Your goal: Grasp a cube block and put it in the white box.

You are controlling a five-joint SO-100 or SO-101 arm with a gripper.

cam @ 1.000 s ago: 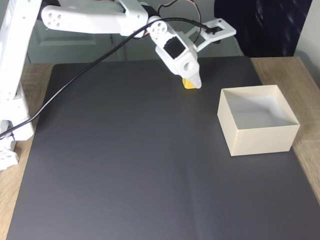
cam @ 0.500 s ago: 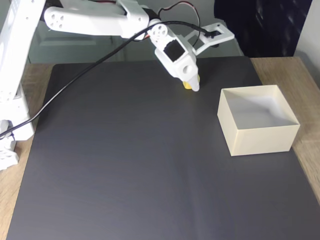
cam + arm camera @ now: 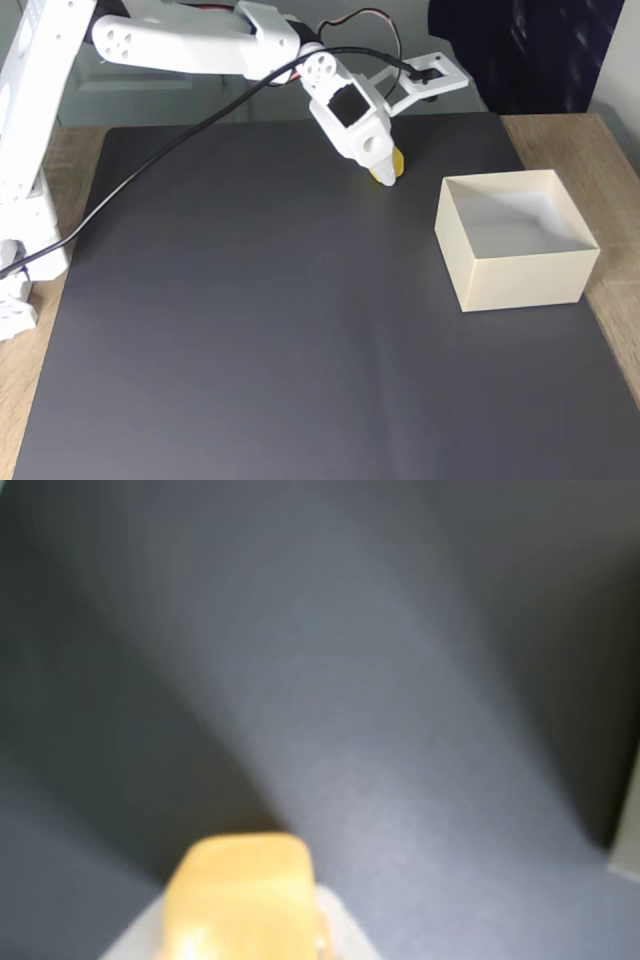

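Yellow cube block [image 3: 392,166]: 1 | white box [image 3: 520,275]: 1 | end effector [image 3: 388,172]: 1

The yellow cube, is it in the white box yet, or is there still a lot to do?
Not yet. The grab looks done: the gripper is closed on the yellow cube, which sits between its fingers in the wrist view. It is still on the dark mat. The white box has nothing in it. Left to do: carry the cube over the box and let go.
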